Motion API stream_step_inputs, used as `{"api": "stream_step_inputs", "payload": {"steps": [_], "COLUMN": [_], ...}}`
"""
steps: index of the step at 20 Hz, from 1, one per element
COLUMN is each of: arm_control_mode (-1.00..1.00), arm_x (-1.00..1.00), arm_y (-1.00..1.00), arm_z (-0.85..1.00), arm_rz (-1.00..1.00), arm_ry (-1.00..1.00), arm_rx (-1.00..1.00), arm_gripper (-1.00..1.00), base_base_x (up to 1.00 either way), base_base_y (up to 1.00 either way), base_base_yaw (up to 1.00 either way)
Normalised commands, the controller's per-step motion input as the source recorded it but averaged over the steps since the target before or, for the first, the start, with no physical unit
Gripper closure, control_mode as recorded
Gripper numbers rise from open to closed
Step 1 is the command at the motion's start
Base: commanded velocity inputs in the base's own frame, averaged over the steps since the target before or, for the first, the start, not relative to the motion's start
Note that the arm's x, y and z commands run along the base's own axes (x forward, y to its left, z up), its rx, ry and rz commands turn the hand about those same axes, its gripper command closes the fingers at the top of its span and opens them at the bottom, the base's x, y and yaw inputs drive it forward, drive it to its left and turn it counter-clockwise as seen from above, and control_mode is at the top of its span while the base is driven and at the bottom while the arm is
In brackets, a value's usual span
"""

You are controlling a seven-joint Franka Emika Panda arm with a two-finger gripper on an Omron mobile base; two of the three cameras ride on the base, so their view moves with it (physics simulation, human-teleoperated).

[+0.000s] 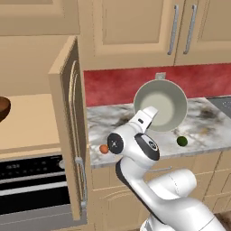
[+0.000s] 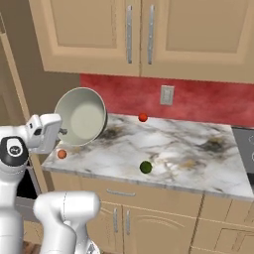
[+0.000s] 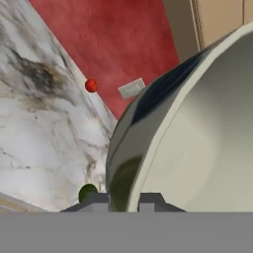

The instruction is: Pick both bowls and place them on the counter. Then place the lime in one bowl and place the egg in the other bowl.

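Gripper [image 3: 124, 201] nearly closed, pinching the rim of the grey-green bowl [image 1: 161, 104]; one tip inside the wall, one outside. Bowl hangs tipped on edge, mouth facing back toward the base cams, held above the counter [image 2: 198, 149] near its left end, not yet set down. Tilt prob. comes from the rim grip: hand is turned sideways, so bowl rides side-on and will need levelling before release.

Below/around: egg [image 2: 62, 154] sits on the counter by the front left corner, just under the bowl's lower edge in the right base view. Lime [image 2: 146, 167] further right, near the front edge, well apart from egg. Small red ball [image 2: 143, 117] at the back by the red splashback [image 2: 208, 101], not a task item.

Wood bowl [image 1: 3, 108] on the tan shelf [image 1: 31, 122] to the left, behind the open cabinet door [image 1: 70, 117]; so second pick not yet done, by my read.

Room: marbled stone top w/ brown veins, beige cabinets above and below, wall outlet [image 2: 166, 95], oven front [image 1: 31, 189] lower left.
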Motion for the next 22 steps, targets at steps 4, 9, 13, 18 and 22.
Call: {"api": "stream_step_inputs", "payload": {"steps": [4,9,13,18,22], "arm_control_mode": [1.0,1.0,-1.0,-1.0,-1.0], "arm_x": [0.0,0.0,0.03,0.3,0.4], "arm_y": [0.0,0.0,-0.07,-0.08,-0.13], "arm_z": [0.0,0.0,-0.04,-0.28,-0.37], "arm_rz": [0.0,0.0,0.01,0.02,0.03], "arm_ry": [0.0,0.0,0.0,0.04,0.11], "arm_rx": [0.0,0.0,0.02,0.03,0.04], "arm_gripper": [1.0,1.0,1.0,1.0,1.0], "base_base_x": [0.48,0.19,0.0,0.0,0.0], "base_base_y": [-0.23,-0.23,-0.04,0.0,0.0], "base_base_yaw": [0.18,0.06,0.0,0.0,0.0]}}
